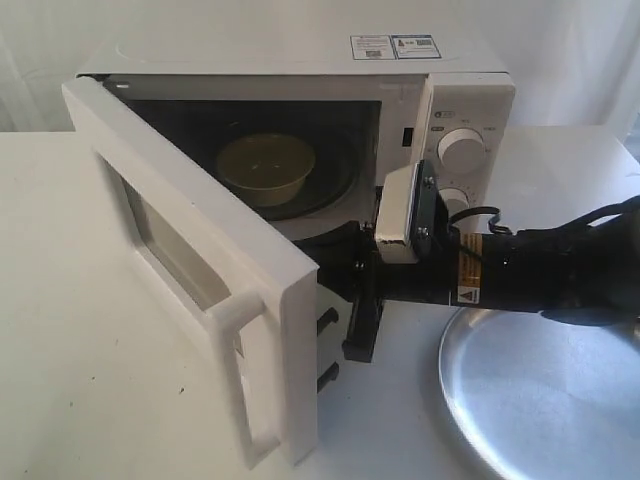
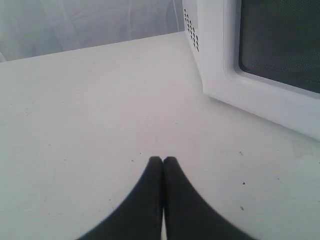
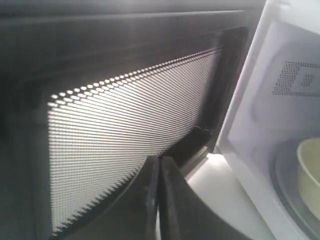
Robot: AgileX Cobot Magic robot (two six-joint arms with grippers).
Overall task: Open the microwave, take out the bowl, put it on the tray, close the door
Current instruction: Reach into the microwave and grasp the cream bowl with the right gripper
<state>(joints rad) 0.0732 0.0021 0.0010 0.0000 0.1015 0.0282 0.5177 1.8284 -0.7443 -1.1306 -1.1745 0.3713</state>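
- On my left wrist feed, the left end effector (image 2: 163, 160) is nearest. Its 2 black fingers are pressed together with nothing between them, poised over bare white worktop (image 2: 90, 110).
- Just beyond it I see the outer face of the door (image 2: 265, 95), white frame around a dark window, with a patch of vent holes (image 2: 190, 30) beside it.
- In the exterior view the door stands swung wide open toward the left. Its free edge and vertical bar handle (image 1: 243, 380) are closest to the camera, and 2 dark latch hooks (image 1: 326, 320) show on its inner edge.
- The tray (image 1: 540, 400) lies flat on the worktop at the lower right, partly cut off by the frame edge.
- The right arm (image 1: 540, 275) reaches in from the right, passing over the tray's far rim toward the gap between door and cavity.
- On the right wrist feed, the right end effector (image 3: 159, 162) has its fingers closed together, gripping nothing. The tips are close to the door's inner mesh window, but I cannot tell whether they touch it.
- The bowl (image 1: 265, 168) sits upright inside the cavity of the microwave (image 1: 300, 58), well apart from both end effectors and from the tray.
- Farthest back, the control panel carries 2 round dials (image 1: 461, 148). The lower 1 is half hidden behind the arm's white camera housing (image 1: 400, 215).
- 2 stickers (image 1: 395, 46) sit on the microwave's top.
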